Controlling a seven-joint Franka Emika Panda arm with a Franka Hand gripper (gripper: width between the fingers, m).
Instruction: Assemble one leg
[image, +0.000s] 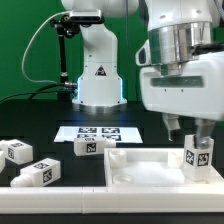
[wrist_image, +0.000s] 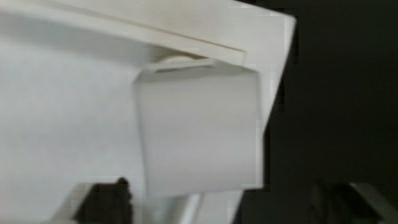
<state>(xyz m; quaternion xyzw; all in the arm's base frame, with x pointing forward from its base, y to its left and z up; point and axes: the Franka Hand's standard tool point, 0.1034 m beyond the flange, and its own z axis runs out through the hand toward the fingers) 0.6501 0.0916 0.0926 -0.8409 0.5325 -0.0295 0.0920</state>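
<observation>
My gripper (image: 200, 148) hangs at the exterior view's right and is opening around a leg (image: 200, 156), a small white block with a black-and-white tag. The leg stands upright at the right near corner of the large white rimmed tray (image: 140, 166). In the wrist view the leg (wrist_image: 199, 130) runs between my dark fingertips (wrist_image: 111, 200), its far end against the tray's rim (wrist_image: 214, 45). The right fingertip is hard to tell from the black table. Where the leg meets the tray is hidden.
Four loose legs lie on the black table at the exterior view's left: three near the edge, and one (image: 90, 146) by the marker board (image: 95, 131). The arm's white base (image: 97, 75) stands behind.
</observation>
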